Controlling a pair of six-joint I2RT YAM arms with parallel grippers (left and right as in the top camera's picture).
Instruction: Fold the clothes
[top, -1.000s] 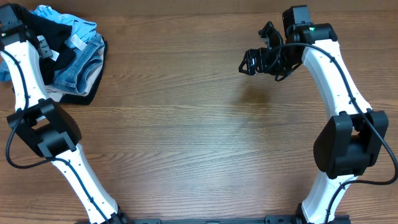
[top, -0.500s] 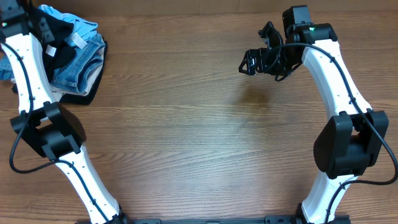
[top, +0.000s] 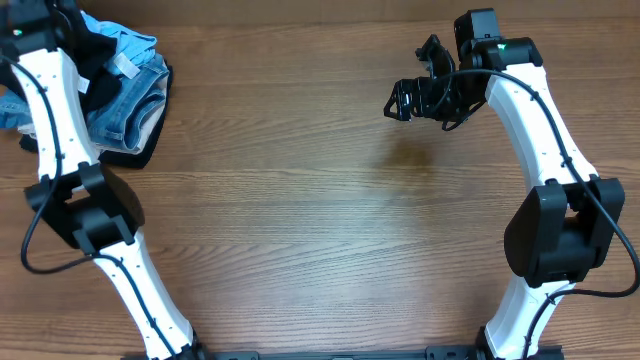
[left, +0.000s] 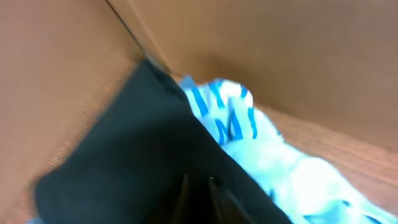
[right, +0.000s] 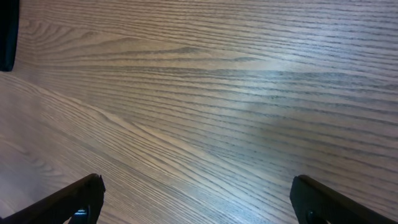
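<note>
1. A wood-grain table (top: 300, 230) fills the overhead view. In the left wrist view a plain tan wall (left: 280, 50) rises just behind the pile of clothes (top: 125, 100).
2. The pile is unfolded and lies heaped at the table's far left corner. A black garment is on top, partly over blue jeans. Black cloth also (left: 143, 155) runs under and beside them, with its dark edge showing along the side of the pile nearest the robot.
3. A white cloth with blue print (left: 249, 137) lies crumpled in the pile, touching the black garment on the side next to the wall.
4. The left arm (top: 55, 120) stretches over the pile's left part, and its wrist is at the pile's far end.
5. The left gripper (left: 198, 190) sits right above the black garment, with its two fingertips close to each other. The view is blurred, so I cannot tell whether they pinch the cloth.
6. The right gripper (top: 402, 100) hangs well apart from the pile, far to its right, above bare wood.
7. In the right wrist view its fingertips (right: 81, 199) stand wide apart with nothing between them except the table surface.
</note>
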